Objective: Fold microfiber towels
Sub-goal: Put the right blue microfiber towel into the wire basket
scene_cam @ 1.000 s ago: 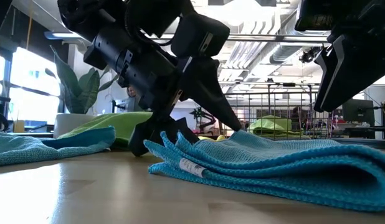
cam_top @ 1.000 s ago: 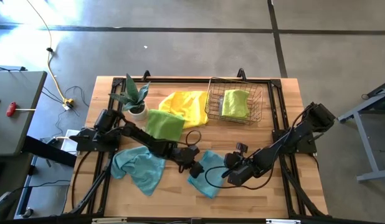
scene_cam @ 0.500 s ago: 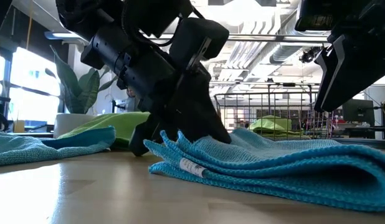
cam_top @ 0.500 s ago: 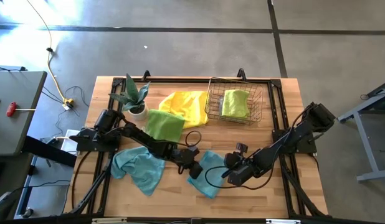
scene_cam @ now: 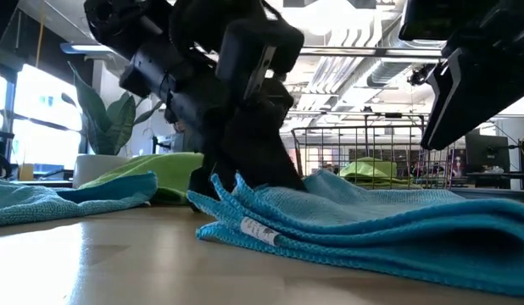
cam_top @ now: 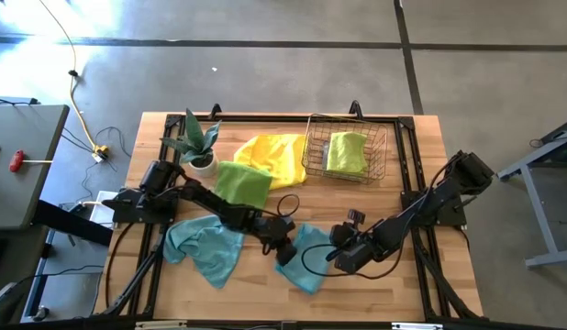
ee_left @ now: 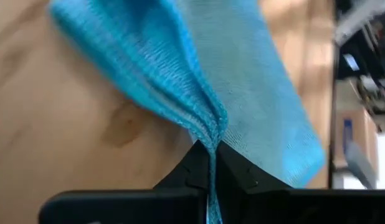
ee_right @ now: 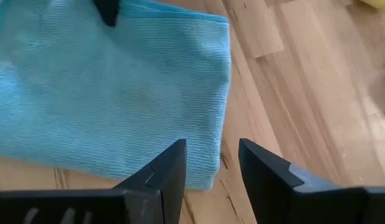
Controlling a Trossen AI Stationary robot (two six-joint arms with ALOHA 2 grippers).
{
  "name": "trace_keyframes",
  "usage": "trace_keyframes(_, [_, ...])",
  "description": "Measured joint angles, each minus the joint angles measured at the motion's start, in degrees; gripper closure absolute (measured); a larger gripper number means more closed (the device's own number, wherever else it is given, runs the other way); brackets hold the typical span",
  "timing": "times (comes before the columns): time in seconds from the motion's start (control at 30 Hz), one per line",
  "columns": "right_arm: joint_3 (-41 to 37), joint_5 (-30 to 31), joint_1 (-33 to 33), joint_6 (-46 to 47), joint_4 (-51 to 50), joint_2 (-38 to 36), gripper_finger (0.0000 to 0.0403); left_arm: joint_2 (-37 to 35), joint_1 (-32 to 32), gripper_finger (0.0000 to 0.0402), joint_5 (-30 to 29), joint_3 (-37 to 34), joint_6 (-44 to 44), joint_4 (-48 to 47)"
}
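Altogether five towels show on the wooden table (cam_top: pixel 421 275): two teal ones near the front edge, one yellow towel (cam_top: pixel 272 154) and one lime towel (cam_top: pixel 242 183) spread toward the back, and a second lime one, the folded green towel (cam_top: pixel 347 151), inside the wire basket (cam_top: pixel 311 147). One potted plant (cam_top: pixel 196 142) stands at the back left corner beside the lime towel. Of the teal pair, the crumpled teal towel (cam_top: pixel 206 249) lies at the front left, and the teal towel (cam_top: pixel 306 258) being worked lies at front centre between the two grippers. The left arm stretches low across the table from the left side, and its left gripper (cam_top: pixel 285 249) has its fingers pressed together on the bunched edge of that teal towel (ee_left: pixel 205 134), pinching the gathered folds. The right arm reaches in from the right edge with its elbow bent; the right gripper (ee_right: pixel 211 163) hangs above the towel's near edge, fingers spread and holding nothing.
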Motion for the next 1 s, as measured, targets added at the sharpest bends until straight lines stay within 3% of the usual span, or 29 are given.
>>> trace_keyframes(0.27, [0.0, -0.9, 0.0, 0.0, 2.7, 0.0, 0.0263, 0.1, -0.1, 0.0400, 15.8, 5.8, 11.2, -3.9])
trace_keyframes(0.47, [0.0, 0.1, -1.5, 0.0, 12.4, 0.0, 0.0263, 0.0, -0.2, 0.0400, 17.0, 10.5, 17.9, -16.5])
trace_keyframes(0.67, [0.0, 0.1, -3.5, -0.4, 15.7, 0.0, 0.0263, 0.0, -0.2, 0.0400, 9.5, 15.9, 26.9, -34.1])
trace_keyframes(0.9, [0.1, 4.8, -7.9, -4.1, 17.0, 0.0, 0.0263, -0.1, -0.3, 0.0401, -5.7, 23.2, 41.2, -50.2])
trace_keyframes(1.0, [0.1, 1.9, -10.5, -9.5, 15.7, -0.4, 0.0263, -0.1, -0.3, 0.0401, -12.7, 25.7, 45.8, -53.8])
